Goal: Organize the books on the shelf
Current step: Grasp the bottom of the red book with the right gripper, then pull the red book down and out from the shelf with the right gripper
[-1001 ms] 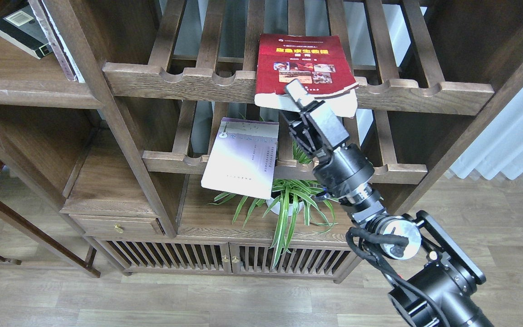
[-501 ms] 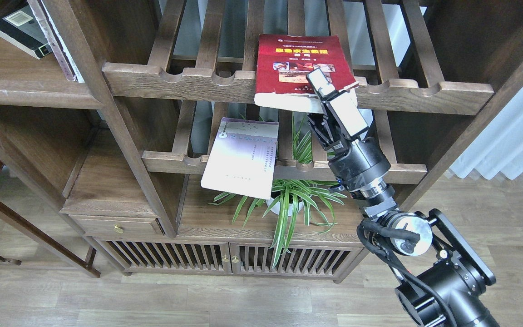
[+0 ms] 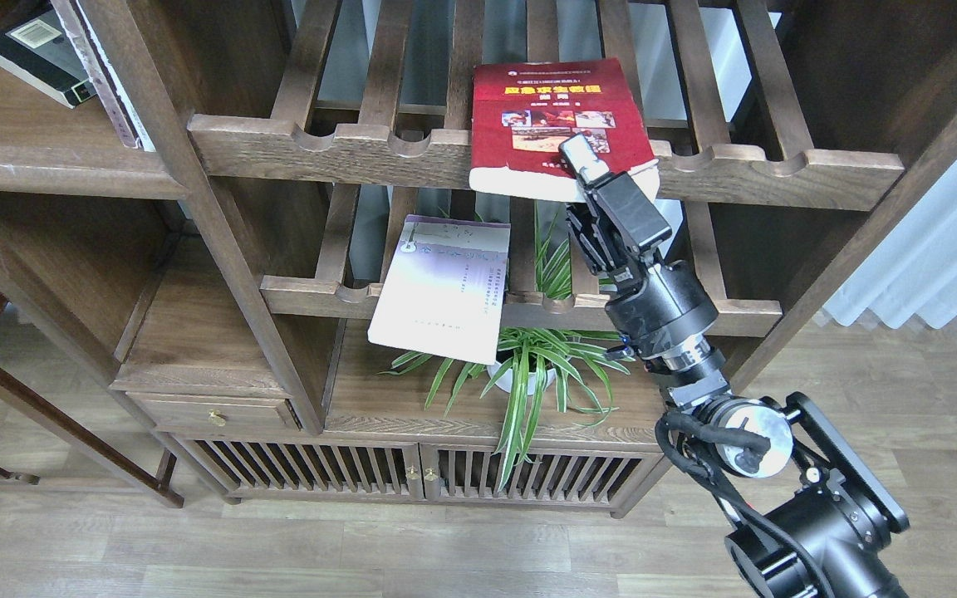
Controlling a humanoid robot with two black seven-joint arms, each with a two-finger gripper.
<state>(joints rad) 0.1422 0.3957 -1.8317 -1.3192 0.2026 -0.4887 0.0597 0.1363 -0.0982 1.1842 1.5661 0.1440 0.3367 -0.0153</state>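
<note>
The thick red book (image 3: 541,116) lies on the upper slatted rack, its front edge hanging over the rail. My right gripper (image 3: 582,170) reaches up from the lower right and is shut on the red book's front right corner, one finger (image 3: 578,152) on the cover. The thin white-lavender book (image 3: 445,286) lies tilted on the lower slatted rack and overhangs its rail. The black-bordered book (image 3: 34,50) lies on the flat dark-brown plank shelf (image 3: 55,170) at the upper left. My left gripper is out of view.
A potted spider plant (image 3: 528,365) stands under the lower rack, to the left of my right arm. A notched rail (image 3: 337,154) fronts the upper rack, another (image 3: 312,295) the lower. An upright post (image 3: 213,216) separates the shelf from the racks. A white curtain (image 3: 944,257) hangs at the right.
My right gripper moved right along the red book's front edge and closed on its right corner. That drooping corner now sits higher and the book has shifted slightly.
</note>
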